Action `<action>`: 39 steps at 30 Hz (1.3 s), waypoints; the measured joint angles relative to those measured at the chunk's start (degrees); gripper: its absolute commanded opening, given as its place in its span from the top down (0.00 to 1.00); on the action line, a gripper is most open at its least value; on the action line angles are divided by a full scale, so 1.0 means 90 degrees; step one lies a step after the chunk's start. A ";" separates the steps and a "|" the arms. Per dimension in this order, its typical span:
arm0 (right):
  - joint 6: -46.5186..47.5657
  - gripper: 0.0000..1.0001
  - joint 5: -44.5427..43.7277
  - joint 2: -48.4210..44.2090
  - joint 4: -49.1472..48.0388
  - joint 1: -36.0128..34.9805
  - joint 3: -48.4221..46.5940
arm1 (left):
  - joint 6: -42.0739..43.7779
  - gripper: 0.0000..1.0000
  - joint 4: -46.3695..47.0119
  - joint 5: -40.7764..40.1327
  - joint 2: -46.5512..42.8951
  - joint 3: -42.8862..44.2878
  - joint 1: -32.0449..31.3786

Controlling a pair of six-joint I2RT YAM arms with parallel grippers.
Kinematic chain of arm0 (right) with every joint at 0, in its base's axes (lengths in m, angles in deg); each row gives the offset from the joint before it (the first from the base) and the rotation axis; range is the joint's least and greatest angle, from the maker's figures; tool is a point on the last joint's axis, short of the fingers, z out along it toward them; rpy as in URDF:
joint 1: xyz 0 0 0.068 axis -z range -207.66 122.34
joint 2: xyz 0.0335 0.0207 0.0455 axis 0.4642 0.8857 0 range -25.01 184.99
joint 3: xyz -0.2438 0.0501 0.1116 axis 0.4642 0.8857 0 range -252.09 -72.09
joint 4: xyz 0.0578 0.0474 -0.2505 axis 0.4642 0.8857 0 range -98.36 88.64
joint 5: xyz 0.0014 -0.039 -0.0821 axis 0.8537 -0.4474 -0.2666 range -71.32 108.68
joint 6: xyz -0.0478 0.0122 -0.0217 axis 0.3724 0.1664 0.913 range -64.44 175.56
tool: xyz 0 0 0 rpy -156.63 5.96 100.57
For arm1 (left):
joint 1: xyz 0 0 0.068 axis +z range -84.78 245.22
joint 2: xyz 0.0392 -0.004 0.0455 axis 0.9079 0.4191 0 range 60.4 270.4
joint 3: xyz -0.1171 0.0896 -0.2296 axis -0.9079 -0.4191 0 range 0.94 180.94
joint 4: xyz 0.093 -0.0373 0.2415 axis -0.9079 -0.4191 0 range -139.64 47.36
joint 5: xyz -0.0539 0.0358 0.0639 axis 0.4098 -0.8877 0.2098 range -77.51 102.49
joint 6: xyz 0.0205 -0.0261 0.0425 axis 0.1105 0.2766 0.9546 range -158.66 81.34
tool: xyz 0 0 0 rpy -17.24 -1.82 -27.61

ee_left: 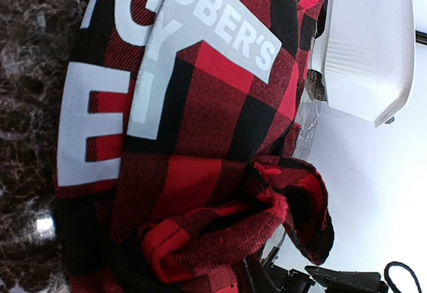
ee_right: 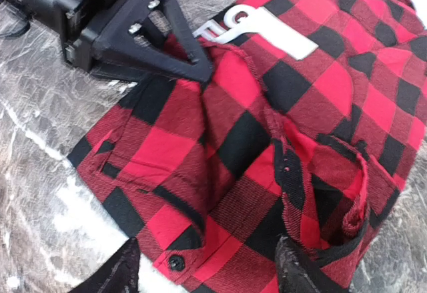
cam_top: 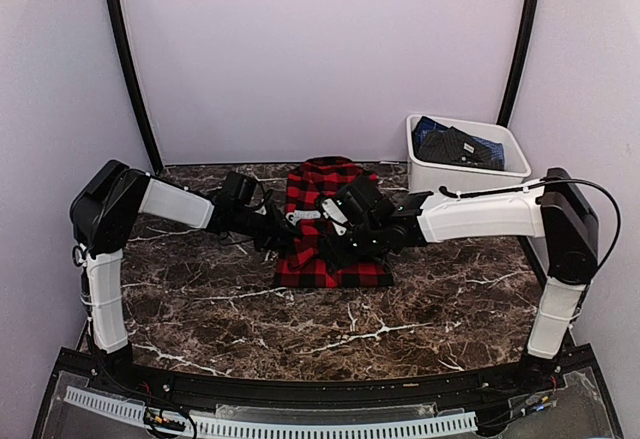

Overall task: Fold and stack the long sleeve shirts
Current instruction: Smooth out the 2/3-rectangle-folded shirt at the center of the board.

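Observation:
A red-and-black check long sleeve shirt (cam_top: 335,271) lies bunched in the middle of the marble table, with white printed letters (ee_left: 220,26) on its cloth. Both grippers meet over it. My left gripper (cam_top: 290,234) comes in from the left. In the right wrist view its black tips (ee_right: 200,71) pinch a raised fold of the shirt (ee_right: 267,139), and the cloth hides its fingers in its own wrist view. My right gripper (ee_right: 210,266) stands open just above the shirt's buttoned cuff (ee_right: 175,262). One of its fingers (ee_right: 297,273) is on each side, and nothing is gripped.
A white plastic tub (cam_top: 510,174) stands at the back right and holds dark blue clothing (cam_top: 455,146). Bare marble table (cam_top: 330,329) stretches between the shirt and the arm bases. Pale walls close in the back and both sides.

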 measured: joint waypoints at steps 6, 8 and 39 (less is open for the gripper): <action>-0.0168 0.34 -0.0418 0.0041 0.0012 0.0478 -0.0005 | -0.0141 0.76 0.0046 0.0044 0.0007 0.0024 0.0000; -0.0272 0.33 -0.0347 0.0126 0.0010 0.0906 -0.0029 | -0.0158 0.76 0.0080 0.0058 0.0007 0.0024 0.0000; -0.0976 0.54 0.0566 0.0619 0.0520 0.1205 -0.1200 | -0.0102 0.84 0.0114 0.0109 0.0007 0.0024 0.0017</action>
